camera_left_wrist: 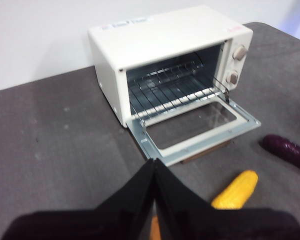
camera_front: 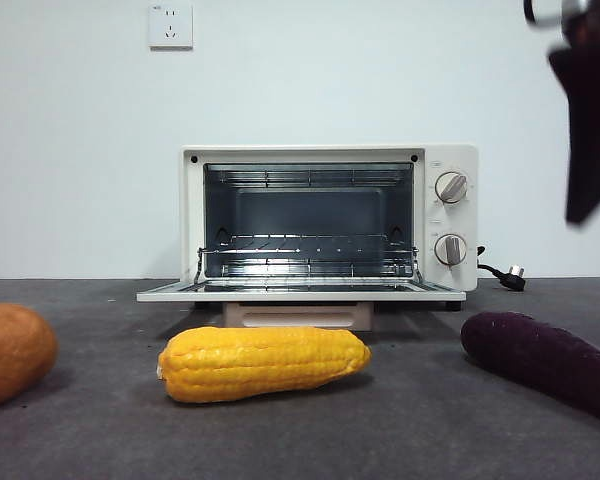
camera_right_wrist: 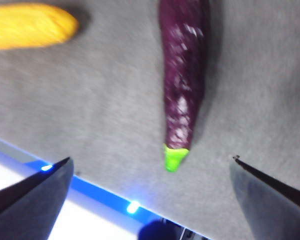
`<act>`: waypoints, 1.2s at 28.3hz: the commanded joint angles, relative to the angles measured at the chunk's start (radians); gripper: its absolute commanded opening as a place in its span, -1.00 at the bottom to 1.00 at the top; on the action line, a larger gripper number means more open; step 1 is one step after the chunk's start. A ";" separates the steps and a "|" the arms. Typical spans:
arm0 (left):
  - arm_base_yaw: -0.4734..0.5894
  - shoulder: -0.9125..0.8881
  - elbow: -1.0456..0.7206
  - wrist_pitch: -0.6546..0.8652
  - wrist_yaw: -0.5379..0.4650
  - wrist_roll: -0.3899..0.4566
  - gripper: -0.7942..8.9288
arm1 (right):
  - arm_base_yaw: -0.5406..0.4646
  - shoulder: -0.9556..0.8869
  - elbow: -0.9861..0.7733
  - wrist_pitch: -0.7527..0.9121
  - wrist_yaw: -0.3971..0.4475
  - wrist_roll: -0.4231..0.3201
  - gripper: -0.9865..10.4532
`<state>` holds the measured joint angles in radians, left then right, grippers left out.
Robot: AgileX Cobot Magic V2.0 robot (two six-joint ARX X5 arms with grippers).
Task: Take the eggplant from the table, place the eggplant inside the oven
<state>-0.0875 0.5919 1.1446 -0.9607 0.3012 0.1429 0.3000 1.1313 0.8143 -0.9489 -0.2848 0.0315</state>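
Note:
The dark purple eggplant point(camera_front: 545, 360) lies on the grey table point(camera_front: 410, 430) at the front right, right of the corn. In the right wrist view the eggplant point(camera_right_wrist: 184, 80) shows its green stem end toward my right gripper point(camera_right_wrist: 151, 167), which hangs open above it, apart from it. That arm shows as a dark shape point(camera_front: 588, 110) at the top right of the front view. The cream oven point(camera_front: 330, 220) stands at the back with its door point(camera_front: 300, 291) folded down and wire rack point(camera_left_wrist: 175, 92) bare. My left gripper point(camera_left_wrist: 154, 167) is shut, high and back from the oven point(camera_left_wrist: 165, 60).
A yellow corn cob point(camera_front: 262, 363) lies in front of the oven door. A round orange-brown vegetable point(camera_front: 12, 352) sits at the far left. The oven's plug point(camera_front: 508, 275) trails at its right. The table's lit front edge point(camera_right_wrist: 90, 200) runs below the right gripper.

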 commanded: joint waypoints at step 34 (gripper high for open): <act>0.002 -0.152 -0.142 -0.047 0.004 -0.057 -0.85 | 0.185 0.240 -0.108 0.277 0.216 0.151 -0.83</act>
<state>-0.0875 0.4454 1.0126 -1.0092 0.3023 0.0925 0.4835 1.3693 0.7170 -0.6785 -0.0746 0.1730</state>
